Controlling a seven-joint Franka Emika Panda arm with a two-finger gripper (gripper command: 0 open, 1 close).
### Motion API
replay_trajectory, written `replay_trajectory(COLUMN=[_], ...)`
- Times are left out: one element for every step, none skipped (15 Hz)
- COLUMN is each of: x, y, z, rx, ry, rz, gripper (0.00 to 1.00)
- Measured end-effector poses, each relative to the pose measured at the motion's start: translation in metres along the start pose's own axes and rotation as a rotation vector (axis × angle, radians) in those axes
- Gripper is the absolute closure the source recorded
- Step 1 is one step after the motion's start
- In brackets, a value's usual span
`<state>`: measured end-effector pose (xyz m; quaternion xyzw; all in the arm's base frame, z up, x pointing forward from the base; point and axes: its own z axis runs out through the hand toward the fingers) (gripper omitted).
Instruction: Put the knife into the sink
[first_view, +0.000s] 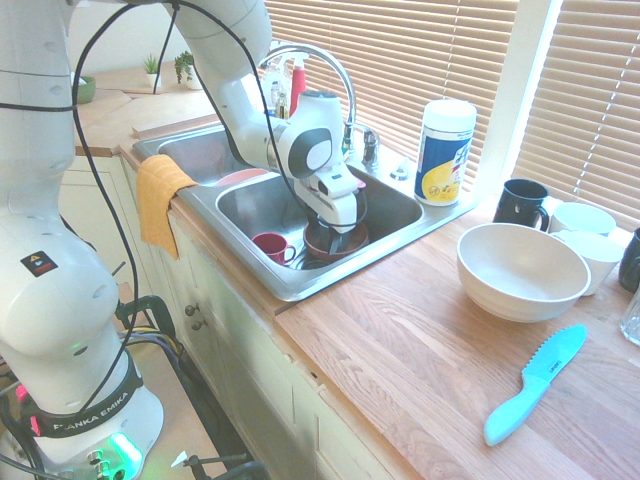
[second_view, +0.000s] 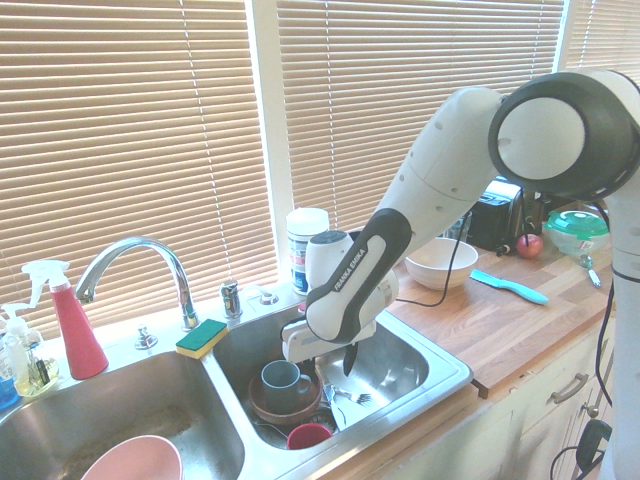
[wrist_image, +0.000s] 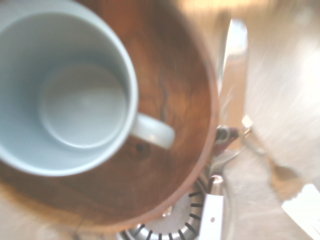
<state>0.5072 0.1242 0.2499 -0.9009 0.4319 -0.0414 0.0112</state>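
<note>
Wrist view, closest in: pale blue-grey mug sits inside a brown wooden bowl. Knife lies flat on the basin floor just beside the bowl's rim, silver blade blurred; drain grate shows near it, plus other cutlery bits (too blurry to name)

Gripper hangs above the right basin of the sink, pointing straight down, nothing in it. Dark fingertips read as one tip in both exterior views, so can't tell how far apart they stand

In the basin under it: bowl with mug, small red cup at the front wall, cutlery on the floor next to the bowl. Left basin holds a pink bowl

On the rim behind: yellow-green sponge, curved chrome faucet, red spray bottle, wipes canister

Orange cloth drapes over the sink's front edge

Further along the bench: light-blue plastic knife, big cream bowl, dark mug, well apart from the sink
</note>
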Motion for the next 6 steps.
replay_trajectory(x=[0.002,0.005,0.008,0.012,0.017,0.023], y=[0.001,0.003,0.007,0.013,0.020,0.029], z=[-0.019,-0.036,-0.052,-0.069,-0.084,-0.100], rx=[-0.001,-0.001,0.001,0.001,0.001,0.003], ry=[0.003,0.005,0.007,0.009,0.010,0.008], rz=[-0.023,-0.045,-0.065,-0.082,-0.093,-0.100], gripper=[0.00,0.00,0.00,0.00,0.00,0.00])
